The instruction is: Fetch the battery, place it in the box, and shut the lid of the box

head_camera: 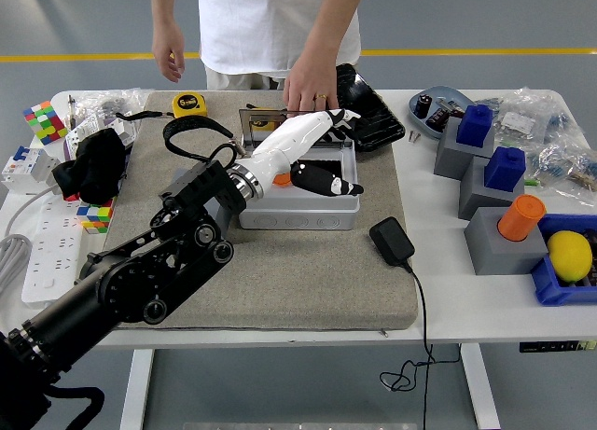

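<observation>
A grey box (298,211) stands on the grey mat, its clear lid (254,122) upright at the back. My left hand (336,152), white with black fingertips, hovers over the box's open top with its fingers spread: the fingers reach up to the lid's right end and the thumb (328,182) points right. It holds nothing. A small orange piece, apparently the battery (280,180), shows low in the box under my wrist. A person's hand (308,87) rests on the lid's top edge. My right arm is out of view.
A black adapter (392,241) with its cable lies right of the box. A black tray (366,108) sits behind it, and a yellow tape measure (189,103) back left. Grey and blue blocks (485,159), an orange cap (520,215) and a lemon (570,255) stand at the right.
</observation>
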Controlling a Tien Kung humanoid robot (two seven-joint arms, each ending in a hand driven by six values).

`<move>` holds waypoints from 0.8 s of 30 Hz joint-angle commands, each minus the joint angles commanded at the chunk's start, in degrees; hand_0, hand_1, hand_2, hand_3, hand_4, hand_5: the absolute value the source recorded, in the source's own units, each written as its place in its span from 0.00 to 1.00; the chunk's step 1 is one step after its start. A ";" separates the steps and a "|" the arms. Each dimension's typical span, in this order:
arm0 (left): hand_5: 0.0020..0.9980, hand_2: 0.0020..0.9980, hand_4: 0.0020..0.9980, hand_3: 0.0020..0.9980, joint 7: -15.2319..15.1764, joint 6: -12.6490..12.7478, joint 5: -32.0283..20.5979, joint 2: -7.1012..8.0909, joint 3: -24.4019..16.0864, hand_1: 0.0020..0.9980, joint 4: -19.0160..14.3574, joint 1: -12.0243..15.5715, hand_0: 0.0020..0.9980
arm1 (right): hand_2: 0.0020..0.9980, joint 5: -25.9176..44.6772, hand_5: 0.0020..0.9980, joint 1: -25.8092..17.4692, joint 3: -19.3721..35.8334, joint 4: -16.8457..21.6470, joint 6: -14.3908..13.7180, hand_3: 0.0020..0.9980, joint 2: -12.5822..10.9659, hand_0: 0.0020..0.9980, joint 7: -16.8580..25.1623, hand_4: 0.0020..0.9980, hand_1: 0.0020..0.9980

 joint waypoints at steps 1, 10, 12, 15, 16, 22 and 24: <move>0.29 0.63 1.00 0.70 0.12 -0.07 -0.09 0.81 -0.77 0.63 -1.01 0.93 0.55 | 0.67 0.06 0.57 -0.01 0.03 0.00 -0.01 0.59 0.00 0.64 0.04 1.00 0.64; 0.31 0.64 1.00 0.70 0.26 0.00 0.39 6.74 -6.60 0.64 -6.20 8.20 0.57 | 0.67 0.27 0.57 0.05 0.31 0.00 -0.06 0.59 -0.09 0.64 0.22 1.00 0.64; 0.31 0.64 1.00 0.70 0.45 -0.03 0.50 7.85 -7.79 0.64 -6.89 9.68 0.57 | 0.67 0.14 0.57 0.06 0.46 0.00 -0.07 0.59 -0.12 0.64 0.20 1.00 0.64; 0.33 0.65 1.00 0.70 0.76 -0.09 0.41 9.33 -9.50 0.67 -7.80 11.95 0.60 | 0.67 0.03 0.57 0.02 0.59 0.00 -0.07 0.58 -0.21 0.64 0.21 1.00 0.64; 0.33 0.65 1.00 0.70 0.82 -0.06 0.21 9.75 -9.74 0.67 -7.98 12.49 0.60 | 0.67 -0.02 0.57 -0.01 0.66 0.00 -0.08 0.58 -0.22 0.64 0.21 1.00 0.64; 0.33 0.64 1.00 0.70 1.26 -0.39 -0.71 10.98 -8.76 0.65 -7.42 13.42 0.59 | 0.67 -0.14 0.56 0.11 0.83 0.00 -0.05 0.59 -0.20 0.64 0.23 1.00 0.64; 0.33 0.64 1.00 0.70 1.43 -0.43 -0.78 10.66 -8.15 0.65 -7.12 13.23 0.59 | 0.67 0.13 0.56 0.26 0.54 0.00 -0.07 0.59 -0.21 0.64 0.32 1.00 0.64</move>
